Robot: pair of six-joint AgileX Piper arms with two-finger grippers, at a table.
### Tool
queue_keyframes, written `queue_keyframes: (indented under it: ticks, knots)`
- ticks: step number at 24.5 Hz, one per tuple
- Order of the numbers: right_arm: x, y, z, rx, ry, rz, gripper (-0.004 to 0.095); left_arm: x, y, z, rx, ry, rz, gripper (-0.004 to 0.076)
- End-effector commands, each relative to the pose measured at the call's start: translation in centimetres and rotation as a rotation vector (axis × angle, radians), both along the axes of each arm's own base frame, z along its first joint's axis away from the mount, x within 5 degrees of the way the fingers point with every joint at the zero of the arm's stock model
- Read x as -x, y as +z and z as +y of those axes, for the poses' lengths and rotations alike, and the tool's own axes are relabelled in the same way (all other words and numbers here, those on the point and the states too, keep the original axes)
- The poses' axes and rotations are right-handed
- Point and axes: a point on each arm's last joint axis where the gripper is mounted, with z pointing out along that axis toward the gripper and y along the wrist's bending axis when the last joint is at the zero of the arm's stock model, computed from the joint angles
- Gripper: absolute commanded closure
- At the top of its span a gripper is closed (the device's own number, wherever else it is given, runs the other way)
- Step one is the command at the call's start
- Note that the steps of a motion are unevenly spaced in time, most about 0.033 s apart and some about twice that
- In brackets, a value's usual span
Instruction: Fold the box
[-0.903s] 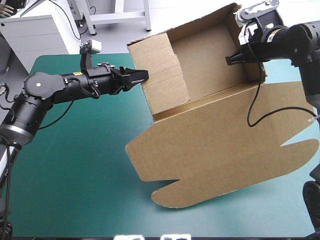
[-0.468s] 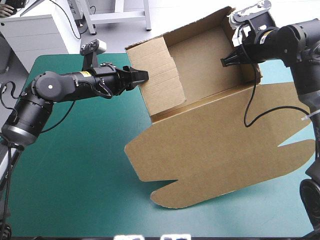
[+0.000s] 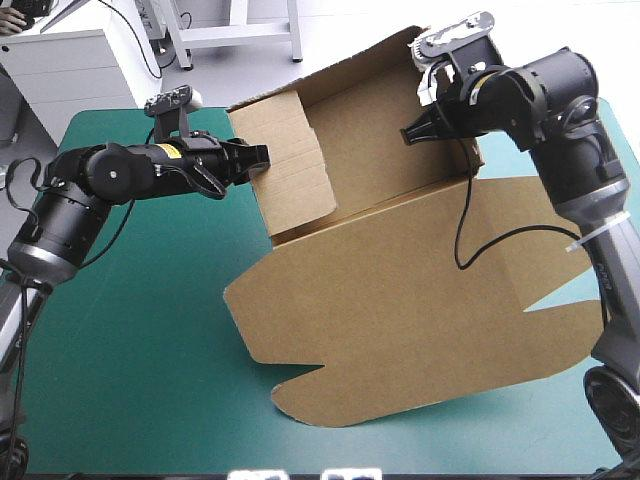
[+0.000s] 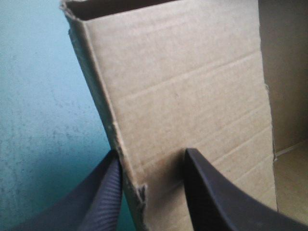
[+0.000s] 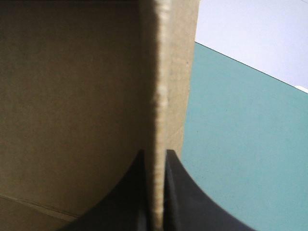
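The brown box (image 3: 400, 300) is an open tray with raised walls at the far middle of the table. Its big lid lies spread toward the front, with notched flaps at its edge. My left gripper (image 3: 258, 157) is closing on the tray's thick, doubled left wall (image 4: 183, 86), one black finger outside and one inside (image 4: 151, 152). My right gripper (image 3: 408, 133) is shut on the thin right wall from above. In the right wrist view the board's edge (image 5: 159, 72) runs up between the two fingers (image 5: 155, 152). The tray sits tilted, its back wall toward the table's far edge.
Bare teal-green cover (image 3: 130, 350) lies left of and in front of the lid. More of it shows beside the box (image 4: 43, 120) and beyond the right wall (image 5: 240, 144). The lid's front flap (image 3: 330, 405) comes close to the table's front edge.
My right gripper has carried the box to the left across the table, keeping hold of the right wall. The lid has slid left with it.
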Motion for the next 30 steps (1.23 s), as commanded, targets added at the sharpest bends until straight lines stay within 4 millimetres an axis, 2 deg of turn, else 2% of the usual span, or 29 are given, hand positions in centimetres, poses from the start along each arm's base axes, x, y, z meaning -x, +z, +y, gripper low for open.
queue_keyframes:
  ticks: [1, 5, 9, 15, 21, 24, 30]
  knots:
    - [2.0, 1.8, 1.9, -0.116, 0.108, -0.051, 0.0924, -0.6, 0.7, -0.9, 0.045, 0.006, -0.039, 0.0443]
    - [2.2, 1.8, 3.0, -0.119, 0.140, -0.064, 0.0924, -1.6, -1.3, -2.1, -0.036, -0.010, -0.002, 0.0444]
    - [2.2, 1.8, 3.0, -0.117, 0.141, -0.065, 0.0924, -2.5, -2.7, -2.3, -0.094, 0.008, 0.029, 0.0443]
    - [2.2, 1.9, 2.9, -0.106, 0.137, -0.074, 0.0924, -3.0, -2.6, -2.4, -0.076, 0.013, -0.011, 0.0443]
    - [3.1, 3.6, 2.3, -0.122, 0.136, -0.132, 0.0926, -2.7, -1.8, -3.5, 0.063, -0.071, -0.038, 0.0437]
    - [3.3, 4.0, 2.2, -0.122, 0.137, -0.138, 0.0926, -3.1, -1.9, -2.9, 0.122, -0.060, -0.039, 0.0435]
    - [3.3, 4.0, 2.2, -0.115, 0.144, -0.147, 0.0926, -3.8, -4.1, -0.3, 0.240, -0.079, -0.040, 0.0435]
